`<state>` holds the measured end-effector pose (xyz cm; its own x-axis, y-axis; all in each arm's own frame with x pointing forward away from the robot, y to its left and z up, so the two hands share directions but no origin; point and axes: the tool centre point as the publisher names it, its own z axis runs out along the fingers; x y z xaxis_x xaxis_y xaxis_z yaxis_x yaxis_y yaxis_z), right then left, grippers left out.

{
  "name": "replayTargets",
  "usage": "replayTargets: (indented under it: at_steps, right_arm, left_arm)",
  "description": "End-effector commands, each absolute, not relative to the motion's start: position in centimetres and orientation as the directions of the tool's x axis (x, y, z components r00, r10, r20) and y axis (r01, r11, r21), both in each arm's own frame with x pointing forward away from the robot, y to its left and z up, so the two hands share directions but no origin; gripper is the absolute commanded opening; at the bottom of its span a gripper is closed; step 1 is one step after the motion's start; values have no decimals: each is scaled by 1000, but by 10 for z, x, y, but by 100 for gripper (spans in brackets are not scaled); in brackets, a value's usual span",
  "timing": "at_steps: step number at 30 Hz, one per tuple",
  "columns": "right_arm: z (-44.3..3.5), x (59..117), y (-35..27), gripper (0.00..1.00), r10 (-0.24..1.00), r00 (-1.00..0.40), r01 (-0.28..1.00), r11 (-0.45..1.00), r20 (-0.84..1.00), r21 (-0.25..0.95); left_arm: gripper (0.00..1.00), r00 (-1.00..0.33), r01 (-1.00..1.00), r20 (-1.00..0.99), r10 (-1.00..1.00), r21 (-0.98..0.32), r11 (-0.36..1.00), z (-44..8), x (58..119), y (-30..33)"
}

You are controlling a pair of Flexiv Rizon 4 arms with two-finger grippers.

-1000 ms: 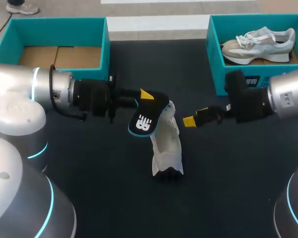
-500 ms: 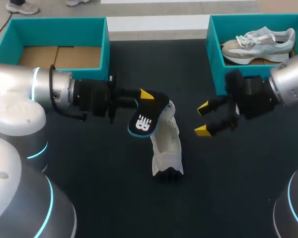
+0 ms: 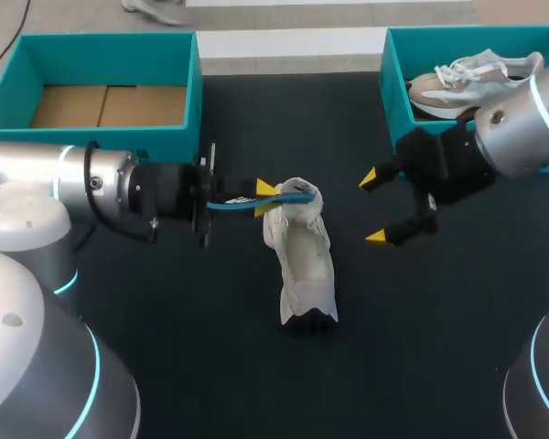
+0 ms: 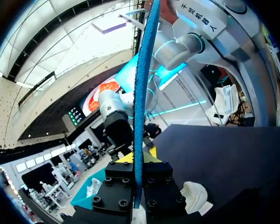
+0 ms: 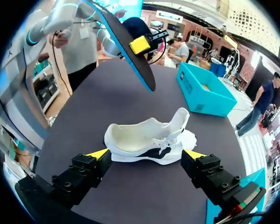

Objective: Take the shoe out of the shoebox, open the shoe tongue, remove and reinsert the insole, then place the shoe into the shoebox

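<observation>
rotated edge-on, insole (image 3: 233,203) hides its face (left hand (image 3: 267,197) clamps it).

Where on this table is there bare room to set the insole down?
Bare table between the left shoebox and right shoebox, and either side of the white shoe toward the robot. Crowded at the shoe's far end: left end effector holding the insole, open right end effector beside.

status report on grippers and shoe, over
Left gripper shut on insole, held clear of shoe. Right gripper jaws open, empty. Shoe upright on table, nothing between it and right gripper.
</observation>
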<state>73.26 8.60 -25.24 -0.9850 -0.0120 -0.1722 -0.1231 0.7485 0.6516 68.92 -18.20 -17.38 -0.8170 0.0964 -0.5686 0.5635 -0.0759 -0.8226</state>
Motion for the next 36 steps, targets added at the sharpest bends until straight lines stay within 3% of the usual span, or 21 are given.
replayTargets:
  at_steps: [1,13,21,36]
  right_arm:
    - [-256,731,93,100,-57,-961,-214,776,-271,594]
    - [-256,731,93,100,-57,-961,-214,776,-271,594]
    - [-286,729,92,100,-25,-944,-224,780,-328,585]
    - [-318,736,101,100,-76,-961,-230,755,-266,614]
  left_arm:
    - [0,-824,553,-560,92,-828,-86,-179,682,-181]
    - [0,-824,553,-560,92,-828,-86,-179,682,-181]
    - [0,-836,534,-541,92,-840,-94,-195,669,-188]
    - [0,-866,498,-500,-7,-862,-95,-219,650,-188]
